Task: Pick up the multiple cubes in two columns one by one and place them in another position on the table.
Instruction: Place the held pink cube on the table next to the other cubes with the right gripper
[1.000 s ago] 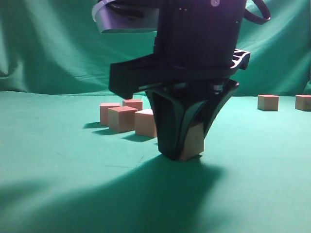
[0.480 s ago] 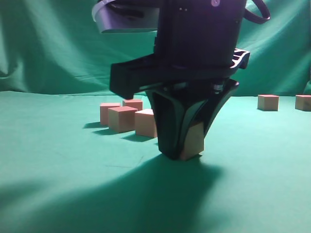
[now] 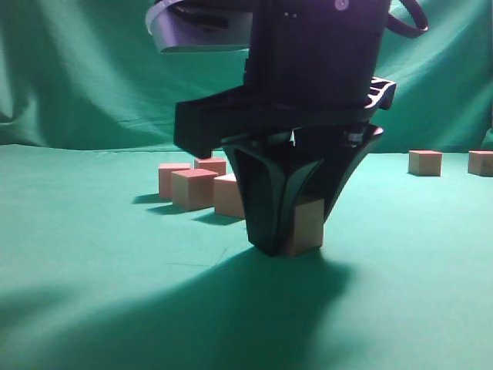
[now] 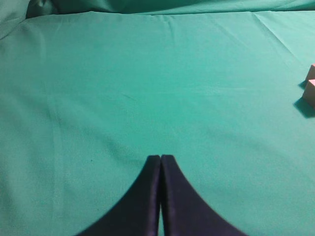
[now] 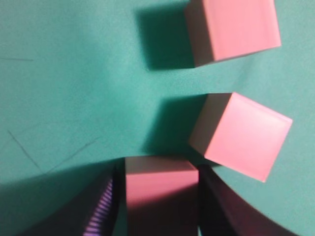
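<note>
Your right gripper [image 3: 296, 231] straddles a cube [image 3: 306, 223] resting on the table [image 3: 92, 270], jaws parted with slim gaps each side.
Mid-frame left, more cubes [image 3: 194, 187] cluster; two others [image 3: 425, 163] sit far right. Your left gripper [image 4: 160, 160] hovers pinched together, empty.

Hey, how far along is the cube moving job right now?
Seemingly done: four cubes sit grouped beside the right gripper. In hand: its fingers straddle one cube resting flat on the table, with a gap on one side, so it looks let go. Left: two cubes farther right, if those are the source. The left gripper is shut, over bare cloth.
</note>
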{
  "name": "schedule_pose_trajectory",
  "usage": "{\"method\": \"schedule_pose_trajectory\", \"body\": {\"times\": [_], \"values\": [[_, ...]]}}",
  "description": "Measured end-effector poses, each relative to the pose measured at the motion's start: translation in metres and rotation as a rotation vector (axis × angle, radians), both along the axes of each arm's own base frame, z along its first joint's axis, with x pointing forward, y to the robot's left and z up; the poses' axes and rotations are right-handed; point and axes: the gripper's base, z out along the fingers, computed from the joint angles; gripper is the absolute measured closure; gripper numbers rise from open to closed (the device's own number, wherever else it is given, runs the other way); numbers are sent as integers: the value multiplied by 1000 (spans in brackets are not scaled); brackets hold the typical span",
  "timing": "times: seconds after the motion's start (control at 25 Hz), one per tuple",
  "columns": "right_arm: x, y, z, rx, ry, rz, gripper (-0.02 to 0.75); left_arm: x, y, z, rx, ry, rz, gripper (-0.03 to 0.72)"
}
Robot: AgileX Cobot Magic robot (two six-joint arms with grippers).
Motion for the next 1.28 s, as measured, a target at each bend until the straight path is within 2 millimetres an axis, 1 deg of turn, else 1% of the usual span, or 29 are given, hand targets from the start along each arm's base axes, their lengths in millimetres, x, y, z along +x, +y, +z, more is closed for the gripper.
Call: {"method": "schedule_pose_trajectory", "body": {"times": [0.12,0.16,0.2,0.4,0.44,0.64,0.76,0.84,0.92,1.08,1.16,1.28], "values": [[0,0,0,0,0,-1,419,0,0,0,0,0,0,688],[0,0,0,1,0,-2,369,0,0,0,0,0,0,688],[0,0,0,1,0,-4,346,0,0,0,0,0,0,688],[0,-1,0,-8,5,-15,177,0,0,0,0,0,0,688],[0,-1,0,-7,5,-17,188,0,0,0,0,0,0,688],[-1,-3,2,-16,15,-29,188,0,0,0,0,0,0,688],[-4,-7,11,-37,24,-48,188,0,0,0,0,0,0,688],[-4,-10,27,-34,13,-63,188,0,0,0,0,0,0,688],[-5,-12,48,-27,-4,-79,188,0,0,0,0,0,0,688],[-9,-23,91,-22,-50,-108,188,0,0,0,0,0,0,688],[-9,-33,115,-9,-108,-117,188,0,0,0,0,0,0,688],[3,-54,149,46,-200,-206,188,0,0,0,0,0,0,688]]}}
